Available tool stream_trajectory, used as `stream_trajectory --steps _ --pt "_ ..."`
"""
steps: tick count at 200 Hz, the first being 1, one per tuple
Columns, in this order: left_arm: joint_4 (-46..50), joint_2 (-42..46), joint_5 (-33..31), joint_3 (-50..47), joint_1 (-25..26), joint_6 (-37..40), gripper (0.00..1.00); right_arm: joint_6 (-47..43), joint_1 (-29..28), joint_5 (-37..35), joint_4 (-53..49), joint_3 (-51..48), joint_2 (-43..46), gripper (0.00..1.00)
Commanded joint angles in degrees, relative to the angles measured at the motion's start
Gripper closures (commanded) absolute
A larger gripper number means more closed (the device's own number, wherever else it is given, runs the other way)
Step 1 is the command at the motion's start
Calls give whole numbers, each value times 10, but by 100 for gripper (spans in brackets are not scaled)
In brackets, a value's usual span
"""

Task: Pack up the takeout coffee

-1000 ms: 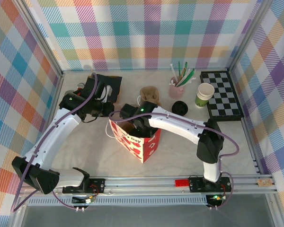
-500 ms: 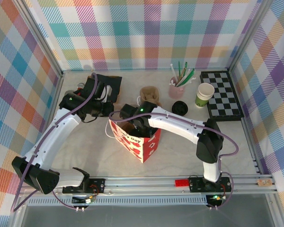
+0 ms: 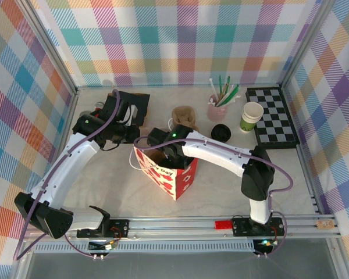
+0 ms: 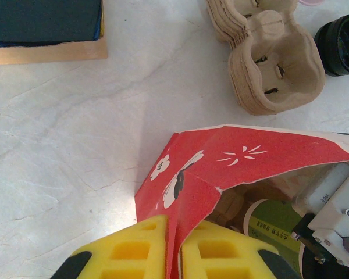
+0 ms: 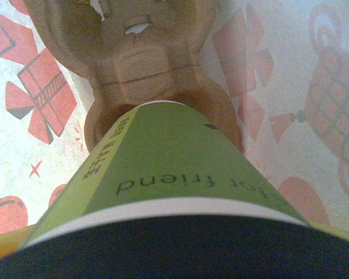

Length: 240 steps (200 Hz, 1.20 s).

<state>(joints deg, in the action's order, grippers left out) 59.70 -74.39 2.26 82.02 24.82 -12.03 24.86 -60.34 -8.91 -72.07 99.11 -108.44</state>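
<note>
— Where does your coffee sit?
— Inside the red bag (image 3: 166, 173), over the cardboard carrier (image 5: 139, 64) on its floor. The takeout coffee (image 5: 163, 168) points base-first at a carrier well. Its long axis runs straight out from your right gripper (image 3: 172, 152), whose fingers stand wide and look clamped near the lid end.
— Seated?
— You can't tell; base and well look close to touching. Your left gripper (image 4: 174, 256) pinches the bag's rim, pads pressed on the paper, so the lowering falls to your right arm.

A robot test booth. Pastel plaid cloth walls (image 3: 180, 40) enclose a white marbled tabletop (image 3: 221, 189). Silver aluminium frame rails (image 3: 180, 221) edge it.
</note>
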Motion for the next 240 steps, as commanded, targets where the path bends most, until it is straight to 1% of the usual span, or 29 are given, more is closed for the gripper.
stream_trajectory --steps 1,84,240 --pt "2 7 -8 18 -8 2 87 3 3 3 -26 9 -5 57" --pt "2 8 -9 17 -8 1 87 7 0 -1 -45 6 -1 57" --pt "1 10 -9 19 -7 1 87 4 2 2 -29 -3 -5 57"
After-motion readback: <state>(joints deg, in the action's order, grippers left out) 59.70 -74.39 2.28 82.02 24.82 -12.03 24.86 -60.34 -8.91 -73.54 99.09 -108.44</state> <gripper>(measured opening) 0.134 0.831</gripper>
